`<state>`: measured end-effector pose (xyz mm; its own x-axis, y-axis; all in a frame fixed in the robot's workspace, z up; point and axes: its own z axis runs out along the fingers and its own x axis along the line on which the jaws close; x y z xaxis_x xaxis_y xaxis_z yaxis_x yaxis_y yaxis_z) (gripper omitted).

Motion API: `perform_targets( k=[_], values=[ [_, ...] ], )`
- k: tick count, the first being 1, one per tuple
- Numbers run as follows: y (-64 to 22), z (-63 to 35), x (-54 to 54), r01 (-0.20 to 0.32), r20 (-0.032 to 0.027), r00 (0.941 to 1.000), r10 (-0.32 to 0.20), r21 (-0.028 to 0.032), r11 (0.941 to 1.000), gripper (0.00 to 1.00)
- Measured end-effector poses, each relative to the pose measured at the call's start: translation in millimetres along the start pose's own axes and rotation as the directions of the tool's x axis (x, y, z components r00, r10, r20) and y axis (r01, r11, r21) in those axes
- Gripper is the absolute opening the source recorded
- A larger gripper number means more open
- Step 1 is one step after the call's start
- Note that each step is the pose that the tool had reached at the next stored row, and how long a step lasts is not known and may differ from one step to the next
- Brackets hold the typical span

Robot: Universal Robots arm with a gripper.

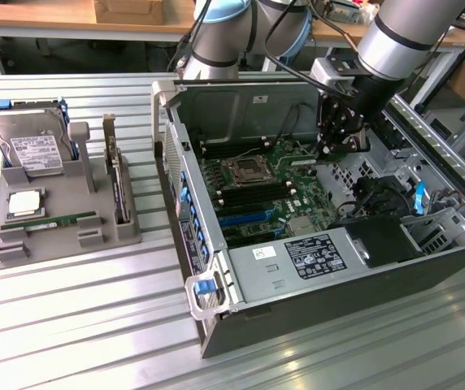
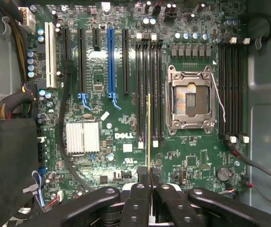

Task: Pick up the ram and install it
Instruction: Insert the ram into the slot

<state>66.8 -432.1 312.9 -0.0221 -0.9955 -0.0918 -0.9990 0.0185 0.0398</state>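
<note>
**Got the ram pinched in the claw, over the board**

Looking through the wrist view first. Got the claw squeezed down narrow on the ram, gripping it between the two fingertips. Shows up edge-on, as a thin green-and-yellow line reaching straight out from between them. Lines up with the bank of black memory slots underneath the claw and runs parallel to them. Can't tell whether the lower edge touches a slot or hangs just above.

Off to one side of the claw's line, can see the open CPU socket with its metal frame, then a second bank of black slots past it. Off to the other side, can see long black expansion slots, one blue slot, and a ribbed silver heatsink nearer the claw. All sitting on the green motherboard.

Switching to the exterior view: shows the claw hanging down inside the open computer case, above the motherboard. Well off to the exterior view's left of the claw, outside the case, there's a grey tray on the slatted table. Holds a hard drive, a square processor chip, a second green stick lying flat, and a dark card standing upright — all well apart from the claw.
</note>
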Motion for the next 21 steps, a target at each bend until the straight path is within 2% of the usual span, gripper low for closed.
perform_targets(
  k=[21],
  values=[
    [-0.5,13.2,1.2,0.000,0.0000,1.0000,0.000,0.0000,1.0000,0.12]
  ],
)
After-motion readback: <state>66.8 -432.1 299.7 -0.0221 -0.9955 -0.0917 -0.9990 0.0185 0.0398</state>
